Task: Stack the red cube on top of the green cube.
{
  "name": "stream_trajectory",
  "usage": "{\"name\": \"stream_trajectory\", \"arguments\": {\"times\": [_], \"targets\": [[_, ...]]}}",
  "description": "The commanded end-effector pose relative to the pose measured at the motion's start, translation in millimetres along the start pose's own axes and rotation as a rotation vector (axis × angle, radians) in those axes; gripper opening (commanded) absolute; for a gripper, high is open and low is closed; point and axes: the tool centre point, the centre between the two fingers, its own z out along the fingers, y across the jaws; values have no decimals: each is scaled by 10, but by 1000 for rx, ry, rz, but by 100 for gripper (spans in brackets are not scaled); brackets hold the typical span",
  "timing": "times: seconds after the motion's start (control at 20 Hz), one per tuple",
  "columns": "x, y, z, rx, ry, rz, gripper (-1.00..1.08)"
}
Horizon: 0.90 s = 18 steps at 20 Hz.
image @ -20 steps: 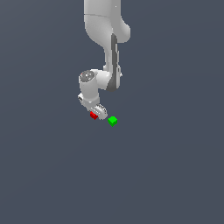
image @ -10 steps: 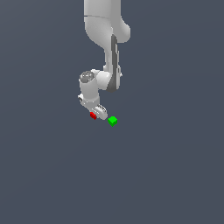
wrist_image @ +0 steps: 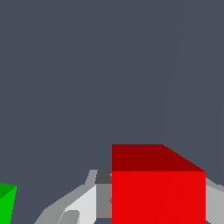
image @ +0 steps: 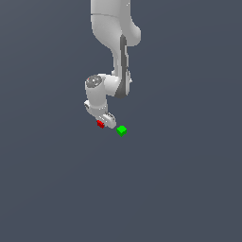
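Gripper [image: 105,121] barely lower than before; closed around red cube [wrist_image: 158,192].

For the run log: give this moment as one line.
phase: grasp | gripper: shut on red cube | green cube: apart, bare | stack: not done

Plain dark grey-blue floor [image: 189,189].

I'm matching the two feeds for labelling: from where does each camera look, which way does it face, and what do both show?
Exterior view: off the arm, its position not on record, facing the white arm, the gripper, the red cube and the green cube.
Wrist view: mounted on the wrist, facing along the fingers, which flank the red cube.
Shared: both cubes; the green cube shows only at the wrist view's edge.
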Motion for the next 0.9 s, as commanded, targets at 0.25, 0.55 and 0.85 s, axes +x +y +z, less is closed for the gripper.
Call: {"name": "stream_trajectory", "arguments": {"times": [0.25,0.55,0.85], "targets": [[-3,0,-339,1,1,0,-100],[0,6,-700,0,1,1,-100],[8,5,-895,0,1,1,-100]]}}
